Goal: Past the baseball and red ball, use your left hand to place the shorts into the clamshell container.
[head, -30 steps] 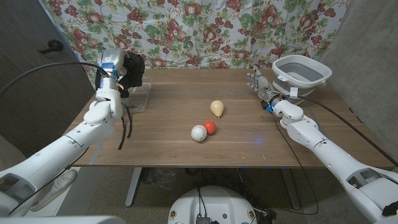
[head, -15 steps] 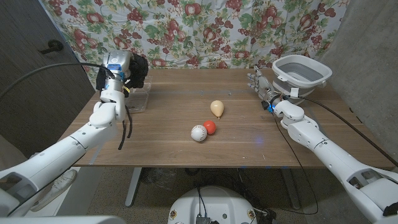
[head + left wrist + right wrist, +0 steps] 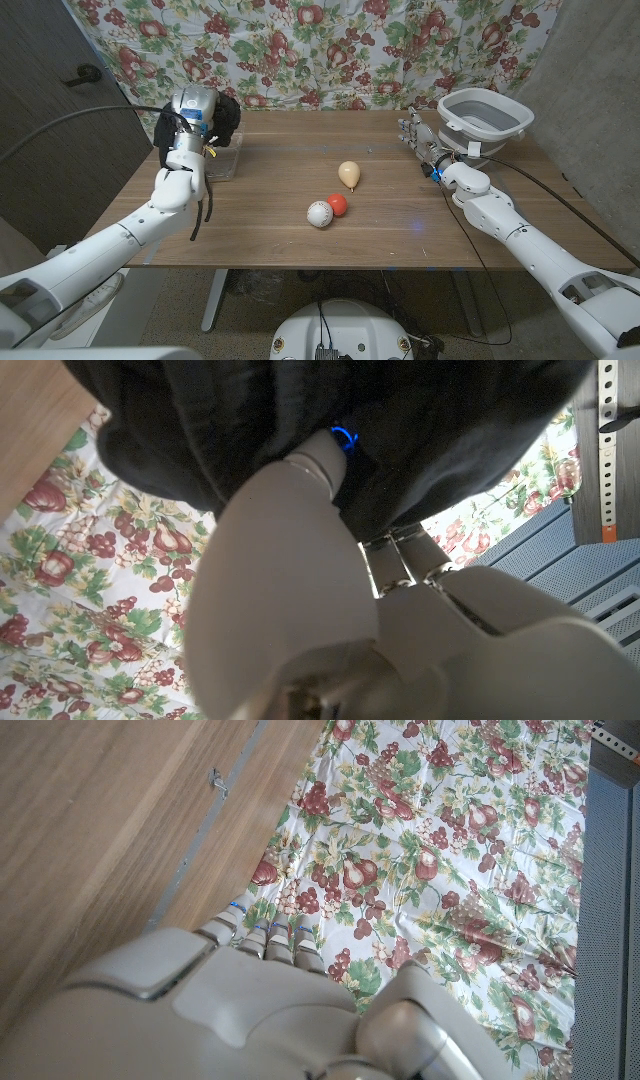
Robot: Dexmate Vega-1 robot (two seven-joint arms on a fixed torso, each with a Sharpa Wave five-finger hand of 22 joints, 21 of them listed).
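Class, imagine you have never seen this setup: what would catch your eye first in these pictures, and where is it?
First, the left hand raised at the table's far left corner, gripping bunched black shorts just above the clear clamshell container. Next, the cluster mid-table: a baseball touching a red ball, with a pale pear-shaped object behind them. At the far right stands a grey tub, near the right hand.

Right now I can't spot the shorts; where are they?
In the head view the shorts are held by the left hand above the clamshell container, at the table's far left.
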